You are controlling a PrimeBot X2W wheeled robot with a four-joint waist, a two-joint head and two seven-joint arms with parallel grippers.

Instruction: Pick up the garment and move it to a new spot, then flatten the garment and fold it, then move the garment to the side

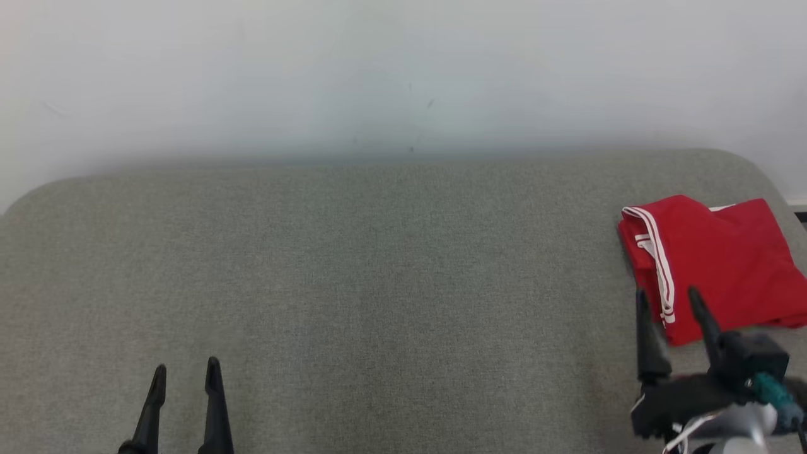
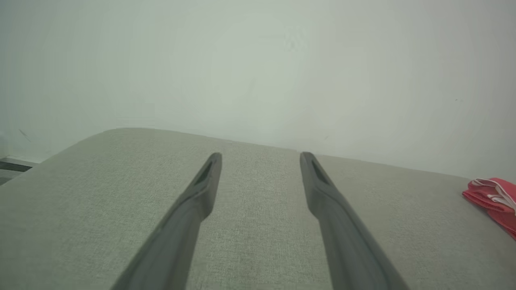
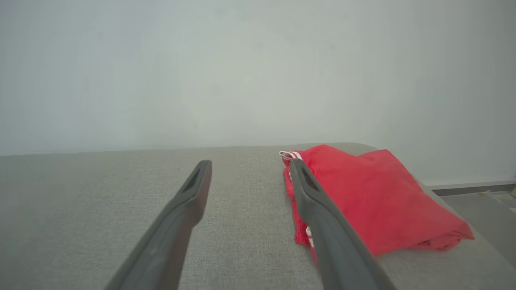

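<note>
- Lying as a compact folded bundle at the far right of the head view, the red garment (image 1: 725,265) rests on the grey cushion (image 1: 378,284), close to its right edge. White stripes (image 1: 659,258) run down its left fold.
- Right hand (image 1: 667,293), lower right of frame: fingers spread, pinching nothing. Tips overlap the garment's near-left corner; they are above it, not touching.
- Left hand (image 1: 187,366), lower left: fingers spread, empty, well apart from the garment.
- Stage is open. A folded bundle at the side fits a garment about to be picked up and moved, or equally one already folded and set aside.
- Judgement either way: the bundle is several loose layers, so the spread fingers near that corner should not snag the top layer alone or the fold opens. It also sits near the cushion's right edge, so a rightward nudge risks sliding it off.
- Plain pale wall (image 1: 378,75) behind.
</note>
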